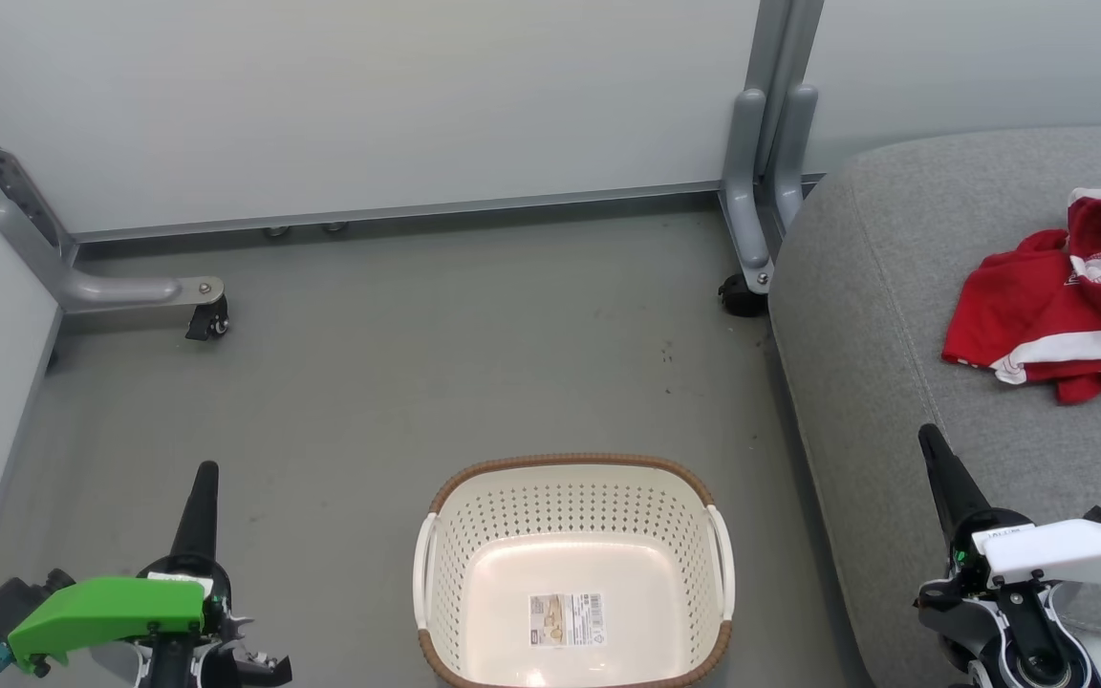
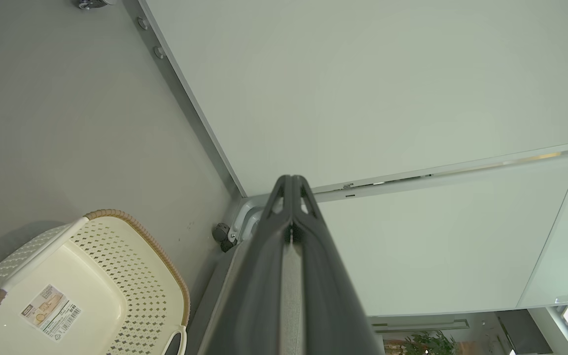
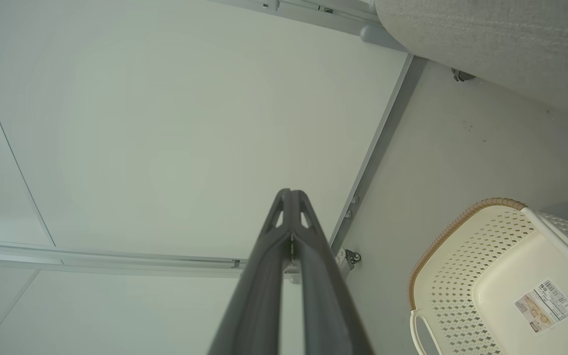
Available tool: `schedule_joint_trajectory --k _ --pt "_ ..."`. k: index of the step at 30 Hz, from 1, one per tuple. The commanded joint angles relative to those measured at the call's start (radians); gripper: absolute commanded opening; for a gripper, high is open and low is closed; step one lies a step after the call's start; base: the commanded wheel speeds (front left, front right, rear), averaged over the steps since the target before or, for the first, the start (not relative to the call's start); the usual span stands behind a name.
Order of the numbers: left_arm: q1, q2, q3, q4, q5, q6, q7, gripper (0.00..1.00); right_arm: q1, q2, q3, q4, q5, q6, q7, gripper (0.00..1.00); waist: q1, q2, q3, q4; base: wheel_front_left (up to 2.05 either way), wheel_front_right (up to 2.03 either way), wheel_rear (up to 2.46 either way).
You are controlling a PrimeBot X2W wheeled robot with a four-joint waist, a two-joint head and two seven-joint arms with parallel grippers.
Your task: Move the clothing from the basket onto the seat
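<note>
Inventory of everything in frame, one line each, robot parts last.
basket: one, cream with brown rim, on the floor at centre front
sticker: one, pale with barcode, on the basket's bottom
clothing: one heap, red with white stripes, on the seat; number of garments unclear
seat: one, grey, right of the basket
floor: one, grey
panels: three, pale, behind and at left, on grey frames
castors: two, black, at the frame feet
left gripper: one, dark fingers, green housing, shut, lower left
right gripper: one, dark fingers, white housing, shut, lower right over the seat
</note>
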State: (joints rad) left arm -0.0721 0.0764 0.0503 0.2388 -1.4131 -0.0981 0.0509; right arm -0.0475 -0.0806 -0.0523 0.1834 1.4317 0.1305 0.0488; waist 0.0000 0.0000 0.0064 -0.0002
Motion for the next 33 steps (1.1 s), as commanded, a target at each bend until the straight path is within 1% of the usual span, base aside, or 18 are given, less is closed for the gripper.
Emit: schedule_joint_trajectory --k 1,29,33 --pt "-0.022 -0.002 0.008 0.0 -0.022 -0.01 0.006 0.0 -0.022 -0.005 -0.004 0.003 0.024 0.0 0.004 0.0 0.0 0.0 0.0 0.0 0.0 0.0 0.0" --pt "-0.044 -0.02 0.06 0.007 -0.207 -0.037 0.06 0.0 -0.064 0.001 -0.023 0.062 0.216 0.0 0.035 0.0 0.0 0.0 -0.003 0.0 0.0 0.0 0.0" --pt "-0.041 -0.021 0.061 0.007 -0.207 -0.037 0.06 0.0 -0.062 0.002 -0.025 0.063 0.214 0.0 0.036 0.0 0.0 0.0 -0.003 0.0 0.0 0.0 0.0"
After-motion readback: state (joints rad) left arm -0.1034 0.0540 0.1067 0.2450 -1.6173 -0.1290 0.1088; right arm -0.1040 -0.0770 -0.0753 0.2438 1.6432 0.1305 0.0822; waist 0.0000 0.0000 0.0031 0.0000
